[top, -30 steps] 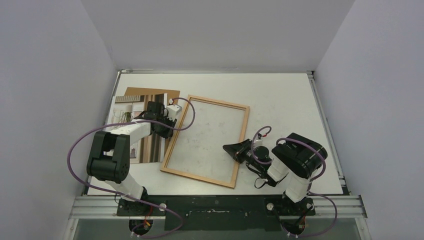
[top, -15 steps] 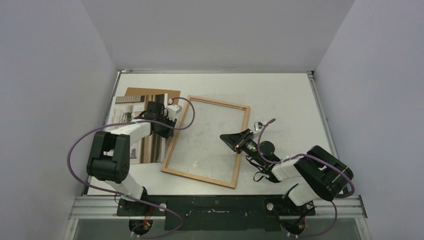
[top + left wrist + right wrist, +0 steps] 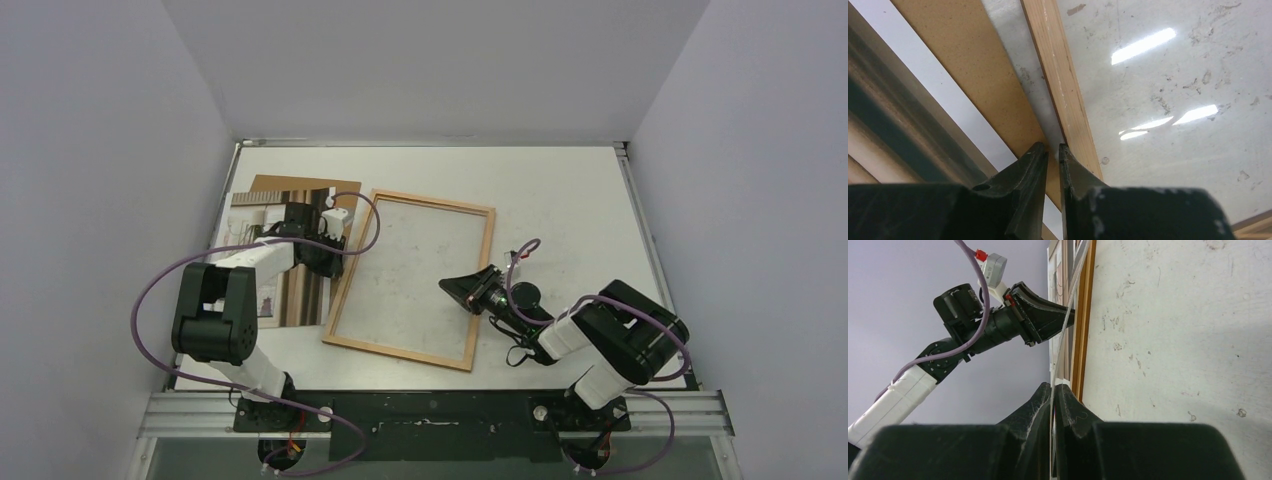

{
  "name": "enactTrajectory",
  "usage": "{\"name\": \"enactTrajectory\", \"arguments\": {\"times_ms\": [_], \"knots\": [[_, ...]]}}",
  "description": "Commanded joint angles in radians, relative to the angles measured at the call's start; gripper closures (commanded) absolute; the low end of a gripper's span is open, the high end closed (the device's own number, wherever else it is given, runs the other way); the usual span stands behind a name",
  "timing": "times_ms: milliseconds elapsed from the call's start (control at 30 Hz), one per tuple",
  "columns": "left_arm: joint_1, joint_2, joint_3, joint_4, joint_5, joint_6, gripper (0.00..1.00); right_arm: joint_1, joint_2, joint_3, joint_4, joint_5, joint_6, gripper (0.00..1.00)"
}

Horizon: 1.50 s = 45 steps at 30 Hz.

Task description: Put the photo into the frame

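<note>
The frame (image 3: 400, 354), light wood around a clear pane, lies flat mid-table. The photo (image 3: 287, 300) lies face up to its left on a brown backing board (image 3: 300, 184), partly under my left arm. My left gripper (image 3: 334, 258) is just outside the frame's left border (image 3: 1058, 75), its jaws (image 3: 1053, 148) showing only a thin slit. My right gripper (image 3: 446, 286) reaches over the frame's right side. In the right wrist view it (image 3: 1053, 386) is shut on the thin clear pane (image 3: 1060, 352), which rises on edge beside the wooden border (image 3: 1083, 330).
The backing board (image 3: 973, 65) and the photo's striped print (image 3: 878, 125) lie just left of the frame border. Grey walls close in on the left and right; a metal rail (image 3: 440, 408) runs along the near edge. Purple cables loop from both arms.
The right arm swung out toward the frame and rose, with its gripper staying over the frame's right side. The left gripper shifted slightly left, and the frame's top end moved left with it.
</note>
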Motion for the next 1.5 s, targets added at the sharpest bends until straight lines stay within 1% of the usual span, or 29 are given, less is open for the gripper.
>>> {"name": "enactTrajectory", "arguments": {"times_ms": [0,167,233,367,467,600,767,900,1100,1200,1467], "knots": [[0.008,-0.031,0.041,-0.019,0.036,-0.002,0.86,0.000,0.005,0.010,0.081,-0.001,-0.023,0.95],[0.008,-0.026,0.037,-0.019,0.036,0.000,0.86,-0.007,-0.045,0.014,-0.012,0.023,-0.078,0.95],[0.008,-0.024,0.037,-0.018,0.034,-0.001,0.87,-0.013,-0.082,0.033,-0.092,0.024,-0.126,0.95],[0.008,-0.024,0.038,-0.017,0.035,-0.001,0.87,-0.020,-0.182,0.067,-0.315,0.059,-0.228,0.95],[0.008,-0.023,0.040,-0.020,0.029,0.000,0.87,-0.027,-0.247,0.067,-0.394,0.085,-0.269,0.95],[0.007,-0.020,0.041,-0.020,0.031,0.000,0.88,-0.036,-0.246,0.068,-0.399,0.082,-0.283,0.95],[0.005,-0.023,0.041,-0.022,0.030,-0.001,0.88,-0.026,-0.220,0.112,-0.405,0.058,-0.329,0.95],[0.004,-0.026,0.041,-0.024,0.031,-0.004,0.88,-0.010,-0.270,0.145,-0.464,0.058,-0.362,0.95],[0.004,-0.023,0.042,-0.026,0.042,-0.015,0.90,-0.008,-0.350,0.161,-0.426,0.015,-0.337,0.95],[0.005,-0.024,0.048,-0.029,0.050,-0.018,0.91,-0.004,-0.372,0.179,-0.451,0.017,-0.338,0.95],[0.028,-0.020,0.072,-0.041,0.057,-0.027,0.93,-0.003,-0.302,0.155,-0.379,0.015,-0.329,0.95]]}}
